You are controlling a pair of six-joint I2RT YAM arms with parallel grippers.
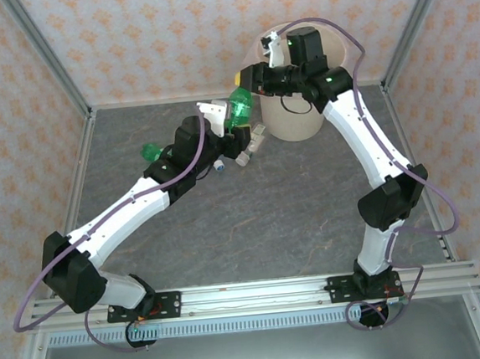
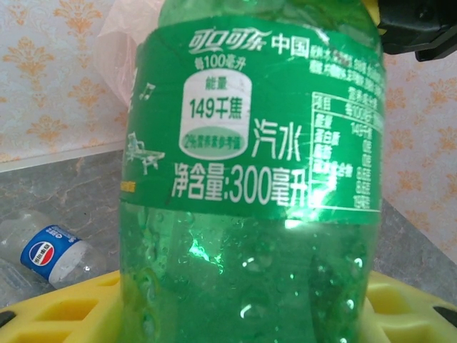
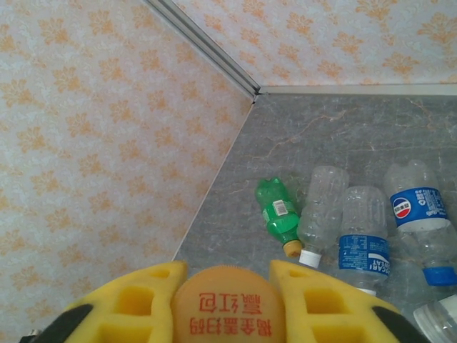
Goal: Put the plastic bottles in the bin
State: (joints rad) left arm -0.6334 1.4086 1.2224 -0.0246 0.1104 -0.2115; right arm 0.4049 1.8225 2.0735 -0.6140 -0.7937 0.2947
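At the far side of the table, the cream-white bin (image 1: 292,126) stands by the back wall with the right arm's wrist curled over its mouth, and that crowding is the first hazard: a bottle swung towards the opening could strike the arm or the rim instead of dropping in. Just left of the bin, off the table, the green bottle (image 1: 240,106) hangs between both arms, beside the rim and not over the opening. The left gripper (image 2: 235,318) clamps its wet lower body between yellow fingers, while the right gripper (image 1: 249,76) is closed on its orange cap (image 3: 225,307). With two grips on one thin bottle, any mismatch in the arms' motion could twist or crush it, or pull the cap out of the pinch. If the left jaws let go, the bottle would likely dangle from a small round cap alone, and a swing could send it onto the table. Below, the Pepsi bottle (image 3: 418,204), the Pocari Sweat bottle (image 3: 364,246) and a small green one (image 3: 278,213) lie loose; an arm dipping low could scatter them.
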